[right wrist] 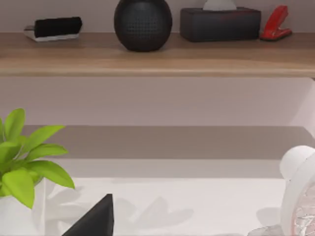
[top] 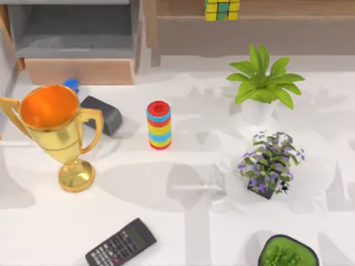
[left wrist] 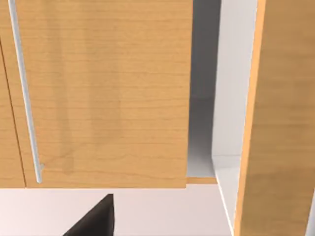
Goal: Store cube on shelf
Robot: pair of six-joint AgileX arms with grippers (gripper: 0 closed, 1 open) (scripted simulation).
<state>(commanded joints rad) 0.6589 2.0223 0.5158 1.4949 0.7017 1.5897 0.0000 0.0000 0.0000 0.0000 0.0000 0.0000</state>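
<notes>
- Cube (top: 222, 9): sits on the shelf (top: 288, 8) at the far edge of the bench (top: 183, 233), right of centre. It is upright, with yellow/green tiles facing up. Nothing is touching it.
- Shelf around the cube looks bare. The grey-brown panel runs below the ledge.
- Step in hand, my read: the storing itself looks done, since the cube rests on the ledge w/ no tool on it. What's left is prob. only parking the arms.
- Left tool (left wrist: 93, 221): just a dark wedge of it shows in the left wrist view, facing a light wood cabinet door (left wrist: 103, 93) w/ a slim metal handle (left wrist: 24, 98). Can't tell whether it's spread or pressed together.
- Right tool (right wrist: 93, 221): same dark wedge in the right wrist view, facing a wooden ledge w/ a black round speaker (right wrist: 142, 22) and a leafy plant nearby. State again can't be told.
- Rest of bench:
  - gold trophy (top: 55, 133) near the left edge
  - ring stack (top: 159, 124) mid-bench, well apart from the cube
  - green plant (top: 263, 83) in front of the shelf, roughly below the cube
  - purple-flower pot (top: 270, 163) nearer
  - calculator (top: 121, 244) at the near edge
- Next move, if any: keep both arms off the shelf edge and the green plant, so the cube isn't nudged off. No regrasp seems needed.
- Risk: the cube sits close to the ledge's front lip, so a bump could tip it down.
</notes>
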